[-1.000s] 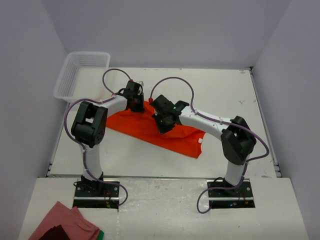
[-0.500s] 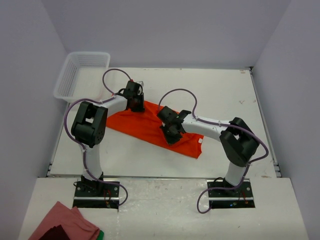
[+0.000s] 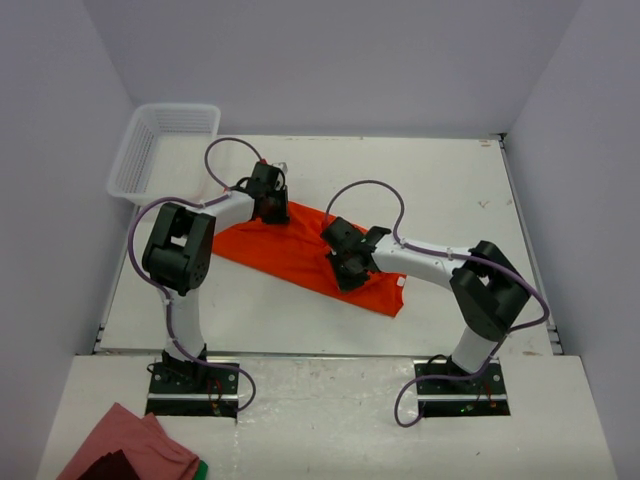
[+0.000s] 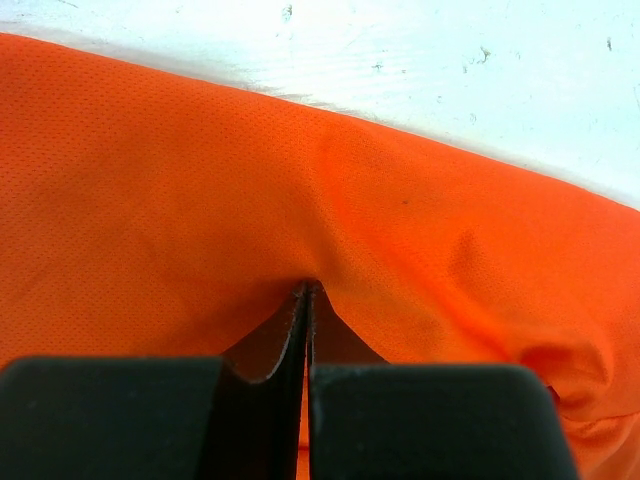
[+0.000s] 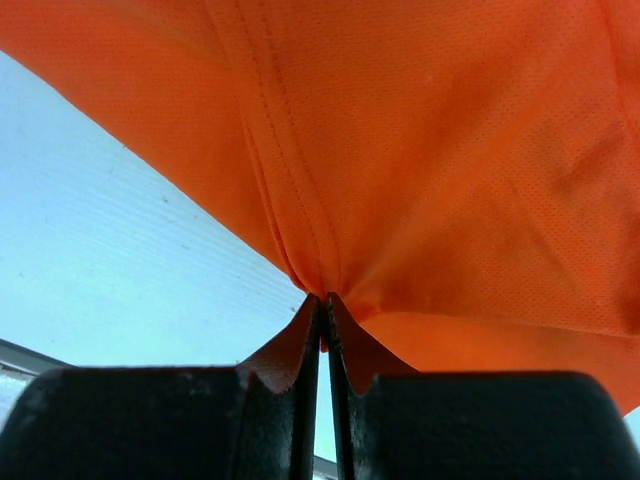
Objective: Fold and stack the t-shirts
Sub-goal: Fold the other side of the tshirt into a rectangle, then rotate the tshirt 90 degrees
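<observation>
One orange-red t-shirt point(image 3: 290, 255) lies in a long folded band across the middle of the white table point(image 3: 450, 190). My left gripper point(image 3: 271, 211) sits at the band's far left end. In the left wrist view its jaws point(image 4: 307, 288) are pressed together, with the t-shirt point(image 4: 400, 190) puckered at the tips. My right gripper point(image 3: 350, 277) is low over the band's near right part. In the right wrist view its gripper point(image 5: 326, 297) pinches a fold of the t-shirt point(image 5: 450, 150), and a thin slit shows between the fingers.
A white mesh basket point(image 3: 165, 140) stands at the far left corner. A pink cloth point(image 3: 125, 452) lies on the near shelf, left of the left arm's base. A raised rim point(image 3: 525, 240) runs along the table's right side.
My right gripper has swung toward the near right edge of the shirt and dropped lower, dragging the pinched fabric with it. The left gripper has stayed where it was.
</observation>
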`<state>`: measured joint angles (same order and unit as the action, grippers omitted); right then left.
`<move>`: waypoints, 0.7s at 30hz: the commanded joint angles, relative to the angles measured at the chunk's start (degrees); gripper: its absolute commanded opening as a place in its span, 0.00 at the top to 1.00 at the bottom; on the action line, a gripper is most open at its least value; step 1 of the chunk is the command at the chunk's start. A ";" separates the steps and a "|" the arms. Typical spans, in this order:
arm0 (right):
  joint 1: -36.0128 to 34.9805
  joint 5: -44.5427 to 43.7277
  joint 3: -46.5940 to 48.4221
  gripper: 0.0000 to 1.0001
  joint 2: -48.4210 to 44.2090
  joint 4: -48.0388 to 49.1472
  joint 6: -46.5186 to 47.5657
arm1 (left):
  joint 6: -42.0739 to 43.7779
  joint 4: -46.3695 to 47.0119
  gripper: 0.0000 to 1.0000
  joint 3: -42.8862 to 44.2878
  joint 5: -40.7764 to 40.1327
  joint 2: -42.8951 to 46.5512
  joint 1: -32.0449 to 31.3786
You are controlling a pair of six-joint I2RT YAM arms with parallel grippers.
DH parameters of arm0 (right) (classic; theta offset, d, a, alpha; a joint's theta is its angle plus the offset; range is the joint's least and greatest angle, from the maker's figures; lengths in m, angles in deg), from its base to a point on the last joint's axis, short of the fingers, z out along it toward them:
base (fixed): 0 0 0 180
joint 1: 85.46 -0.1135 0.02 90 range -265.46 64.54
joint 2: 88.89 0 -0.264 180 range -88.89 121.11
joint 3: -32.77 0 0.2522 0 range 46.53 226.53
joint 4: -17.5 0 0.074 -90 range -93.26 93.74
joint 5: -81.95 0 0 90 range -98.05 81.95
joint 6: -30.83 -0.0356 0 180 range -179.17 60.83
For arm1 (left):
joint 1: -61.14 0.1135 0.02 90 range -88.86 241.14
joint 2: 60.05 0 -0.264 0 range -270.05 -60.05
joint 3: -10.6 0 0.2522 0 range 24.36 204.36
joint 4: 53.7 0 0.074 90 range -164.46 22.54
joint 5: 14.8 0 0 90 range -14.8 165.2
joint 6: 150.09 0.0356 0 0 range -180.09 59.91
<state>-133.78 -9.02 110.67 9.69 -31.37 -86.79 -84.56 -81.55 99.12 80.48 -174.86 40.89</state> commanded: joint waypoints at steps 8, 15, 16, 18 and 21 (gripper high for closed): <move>-0.11 -2.63 -1.74 0.73 0.29 2.33 -4.29 | 0.47 -1.73 1.00 -1.72 -0.62 1.25 0.39; -0.11 -2.98 -6.13 0.35 -7.52 4.53 -5.78 | 0.04 -1.56 1.00 -4.27 -2.63 7.30 0.04; -0.11 -3.59 -6.13 0.28 -9.71 3.22 -6.04 | -0.05 -1.82 1.00 -4.45 -2.99 9.05 -0.14; -0.11 -4.91 -6.04 0.26 -11.74 2.07 -6.66 | -0.32 -1.91 1.00 -4.80 -3.52 11.25 -0.23; -0.11 -7.37 -4.99 0.26 -13.94 0.05 -7.98 | -0.49 -2.00 1.00 -4.63 -3.26 12.58 -0.49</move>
<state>-133.78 -12.19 103.85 -0.93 -29.62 -92.60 -84.63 -83.58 94.18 78.25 -166.73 40.74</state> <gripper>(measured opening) 0.743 0.002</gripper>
